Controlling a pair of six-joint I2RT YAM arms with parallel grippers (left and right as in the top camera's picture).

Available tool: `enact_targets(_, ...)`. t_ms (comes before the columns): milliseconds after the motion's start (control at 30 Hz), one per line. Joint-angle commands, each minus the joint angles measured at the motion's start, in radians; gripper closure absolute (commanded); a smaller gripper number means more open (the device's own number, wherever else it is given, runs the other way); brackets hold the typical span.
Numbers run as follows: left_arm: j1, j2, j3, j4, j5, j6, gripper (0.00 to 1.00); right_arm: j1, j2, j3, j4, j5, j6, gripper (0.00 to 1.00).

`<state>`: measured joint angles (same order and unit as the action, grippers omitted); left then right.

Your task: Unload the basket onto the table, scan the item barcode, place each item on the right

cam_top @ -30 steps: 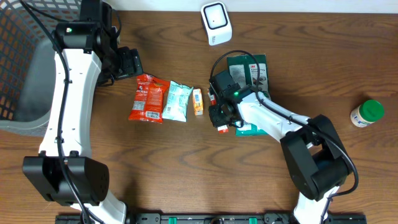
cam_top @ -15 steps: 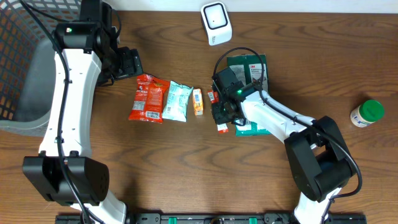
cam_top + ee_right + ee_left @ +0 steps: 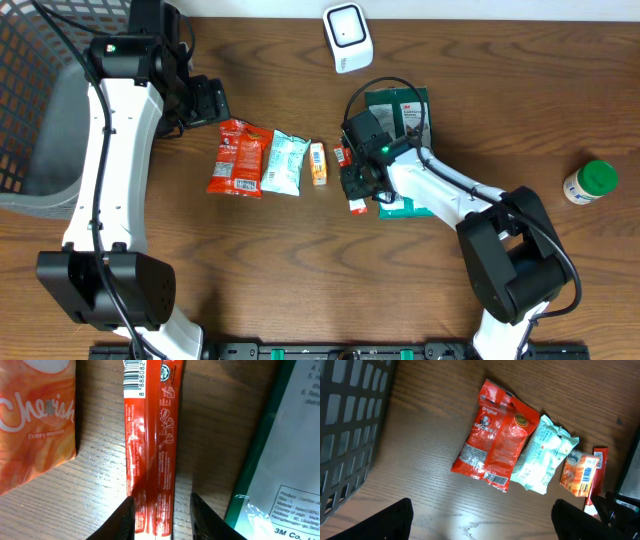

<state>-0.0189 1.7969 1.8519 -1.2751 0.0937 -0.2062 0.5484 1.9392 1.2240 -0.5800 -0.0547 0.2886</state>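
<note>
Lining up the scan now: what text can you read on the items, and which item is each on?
"Cherish", "Every moment": orange sachet.
"8 888082" beside the barcode, the rest cut off: red stick pack.
"3M Co.": green package; its fine print is mostly too small to read.
"Original": red snack bag; its other print is blurred.
Pale green pouch: print too small to read.

On your wooden table a red snack bag, mint packet, orange packet and slim red sachet lie in a row. You also have a green 3M pack, white scanner, green-capped bottle and mesh basket.
</note>
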Motion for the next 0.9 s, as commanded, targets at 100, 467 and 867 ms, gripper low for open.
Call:
enact_targets(100, 0.002, 0.002, -0.001, -0.002, -0.016, 0.002, 0.11, 0.015, -0.021, -0.044, 0.031, 0.013, 0.030, 0.71)
enact_targets(467, 0.002, 0.002, -0.001, -0.002, -0.016, 0.002, 0.11, 0.017, -0.021, -0.074, 0.058, 0.013, 0.048, 0.78)
enact_targets(867, 0.002, 0.002, -0.001, -0.002, -0.016, 0.002, 0.11, 0.014, -0.021, -0.074, 0.072, 0.057, 0.055, 0.99)
